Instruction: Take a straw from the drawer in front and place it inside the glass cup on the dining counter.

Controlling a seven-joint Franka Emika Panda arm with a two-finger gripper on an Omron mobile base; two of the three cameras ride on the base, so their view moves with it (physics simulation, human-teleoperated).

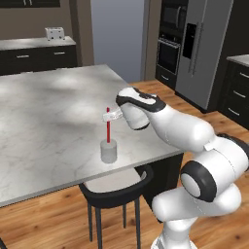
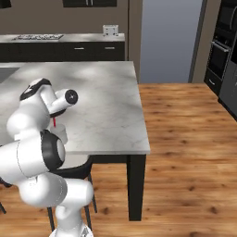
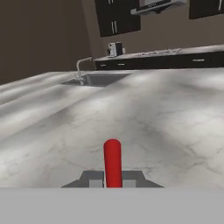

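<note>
The red straw (image 1: 108,127) stands upright with its lower end at the height of the glass cup's rim, near the front edge of the marble dining counter (image 1: 48,112). My gripper (image 1: 111,115) is shut on the straw's upper part, reaching in from the right. In the hand view the straw (image 3: 112,162) rises between my fingertips (image 3: 94,179). From the right base view a short red piece of straw (image 2: 54,122) and the cup (image 2: 60,134) peek out beside my arm. The drawer is out of view.
A black round stool (image 1: 115,188) sits under the counter edge just below the cup. A sink with a faucet (image 3: 89,77) is set at the counter's far end. A fridge (image 1: 202,48) and wall oven (image 1: 169,48) stand at the right, beyond open wood floor.
</note>
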